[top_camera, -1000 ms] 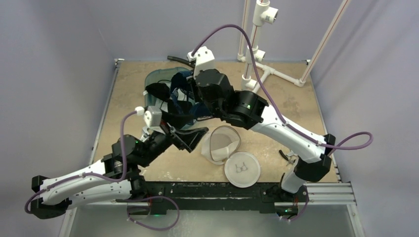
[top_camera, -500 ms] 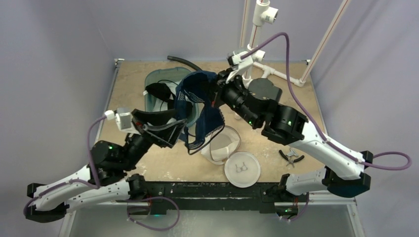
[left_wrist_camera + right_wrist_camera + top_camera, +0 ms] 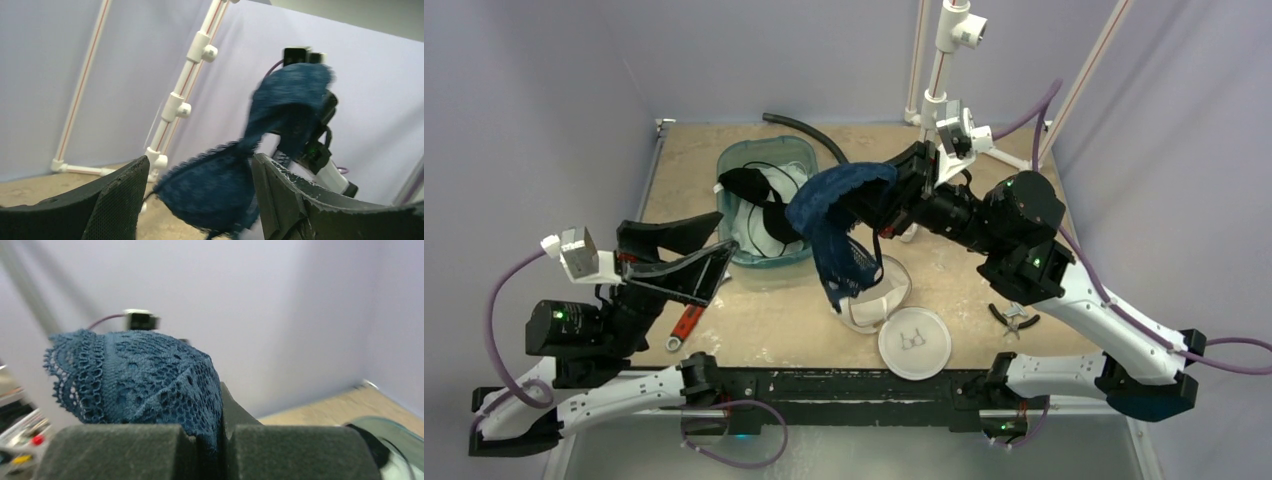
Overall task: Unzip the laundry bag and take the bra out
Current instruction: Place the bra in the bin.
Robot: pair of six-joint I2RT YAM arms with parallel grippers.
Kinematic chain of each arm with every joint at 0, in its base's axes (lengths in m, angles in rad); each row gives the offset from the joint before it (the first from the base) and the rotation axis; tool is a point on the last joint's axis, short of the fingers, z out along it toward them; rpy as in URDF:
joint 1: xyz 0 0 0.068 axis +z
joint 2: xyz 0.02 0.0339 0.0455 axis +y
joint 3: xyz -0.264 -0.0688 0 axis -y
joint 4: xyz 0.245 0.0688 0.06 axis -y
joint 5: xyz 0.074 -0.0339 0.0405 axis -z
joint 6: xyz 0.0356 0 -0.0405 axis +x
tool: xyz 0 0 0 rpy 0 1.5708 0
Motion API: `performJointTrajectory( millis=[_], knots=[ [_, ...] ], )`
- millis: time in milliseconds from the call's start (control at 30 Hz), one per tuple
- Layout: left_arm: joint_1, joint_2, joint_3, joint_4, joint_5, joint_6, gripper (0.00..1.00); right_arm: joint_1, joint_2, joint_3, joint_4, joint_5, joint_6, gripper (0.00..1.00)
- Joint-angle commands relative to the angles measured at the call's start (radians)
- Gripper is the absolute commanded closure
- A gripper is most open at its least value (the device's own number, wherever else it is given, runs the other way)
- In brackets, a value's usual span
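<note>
The dark blue lace bra [image 3: 836, 215] hangs in the air over the table, one cup drooping toward the laundry bag [image 3: 876, 293]. The bag lies open on its side, and its round white lid [image 3: 914, 342] with the black bra outline lies flat beside it. My right gripper [image 3: 876, 198] is shut on the bra [image 3: 135, 375], the lace pinched between its pads [image 3: 125, 452]. My left gripper [image 3: 722, 232] is raised at the left, open and empty. In the left wrist view the bra [image 3: 225, 185] shows beyond its spread fingers [image 3: 120, 200], not touching them.
A teal tub [image 3: 742, 158] with black and white clothes stands behind the bra. A red wrench [image 3: 686, 325] lies near the left arm, pliers [image 3: 1014, 317] at the right. A black hose [image 3: 804, 128] and a white pipe frame [image 3: 944, 110] stand at the back.
My right arm swung up and to the right, carrying the bra over the bag. My left arm drew back to the left, away from the bra.
</note>
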Motion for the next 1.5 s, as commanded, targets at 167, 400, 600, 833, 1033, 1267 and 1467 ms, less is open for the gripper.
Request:
performJointTrajectory(
  millis=[167, 400, 600, 833, 1033, 1267, 1467],
  knots=[
    [-0.005, 0.179, 0.070, -0.070, 0.038, 0.053, 0.26, -0.004, 0.041, 0.041, 0.284, -0.491, 0.161, 1.00],
    [-0.006, 0.229, 0.105, -0.005, 0.232, 0.060, 0.20, -0.005, 0.045, 0.043, 0.325, -0.547, 0.203, 1.00],
    [-0.004, 0.236, 0.094, 0.010, 0.244, 0.041, 0.18, -0.006, 0.037, 0.044, 0.270, -0.444, 0.165, 1.00],
    [-0.004, 0.224, 0.057, -0.036, -0.019, 0.005, 0.19, -0.005, 0.017, 0.058, 0.123, -0.035, 0.036, 1.00],
    [-0.005, 0.140, 0.009, -0.110, -0.274, -0.063, 0.20, -0.003, 0.069, 0.135, -0.077, 0.413, -0.047, 1.00],
    [-0.004, 0.121, -0.068, -0.143, -0.347, -0.127, 0.07, -0.003, 0.187, 0.233, -0.267, 0.756, -0.029, 1.00],
    [-0.003, 0.217, -0.148, 0.079, -0.245, -0.066, 0.06, -0.002, 0.263, 0.332, -0.398, 0.851, 0.042, 1.00]
  ],
)
